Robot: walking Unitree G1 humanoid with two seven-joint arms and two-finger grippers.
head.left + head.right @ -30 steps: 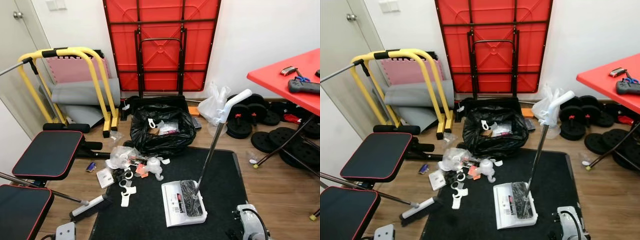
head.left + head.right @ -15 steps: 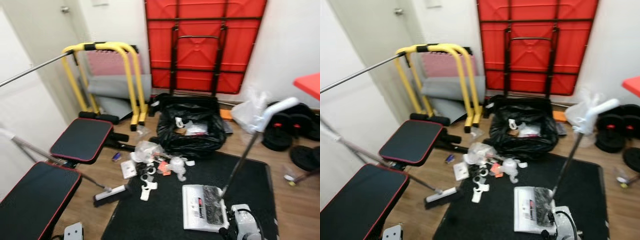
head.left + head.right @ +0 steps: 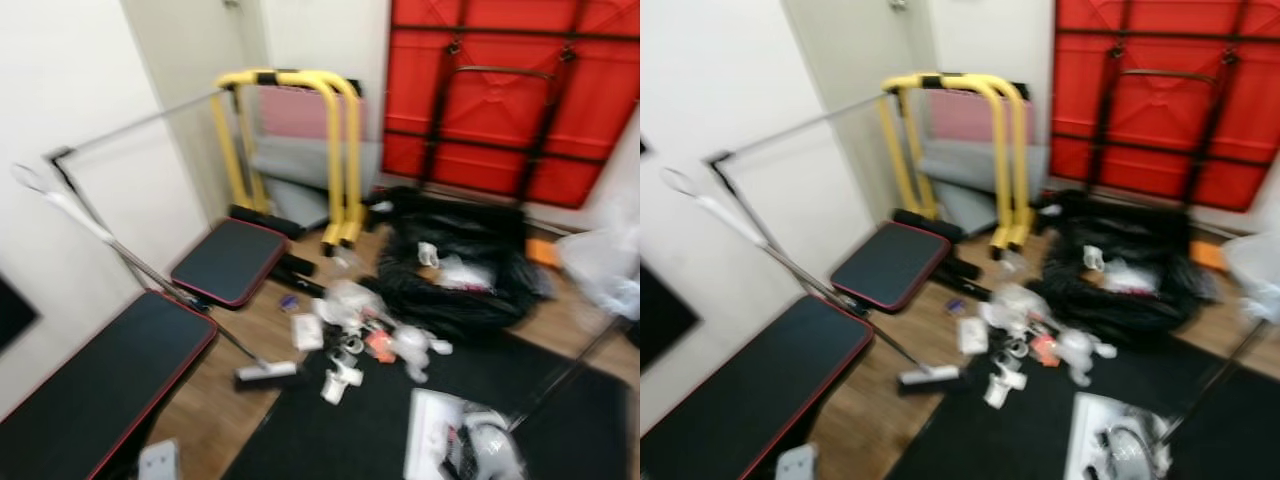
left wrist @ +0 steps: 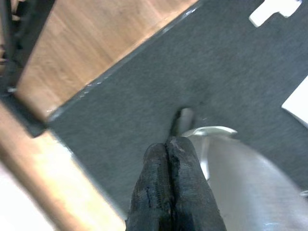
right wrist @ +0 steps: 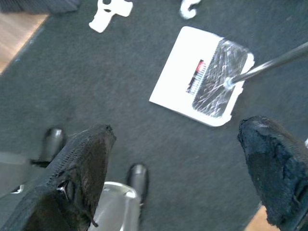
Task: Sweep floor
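The right gripper [image 5: 178, 173] hangs with its fingers spread wide over the black mat [image 5: 120, 91]; the white dustpan [image 5: 202, 74] lies flat on the mat beyond them, its metal handle rising away. The left gripper [image 4: 167, 159] has its fingers pressed together, empty, above the mat's edge where it meets the wood floor [image 4: 96, 33]. In the blurred head view, the broom [image 3: 265, 374] rests at about 9 o'clock from the dustpan, head on the floor. Scattered white litter [image 3: 365, 335] lies at 11 o'clock, before a black trash bag [image 3: 465, 275].
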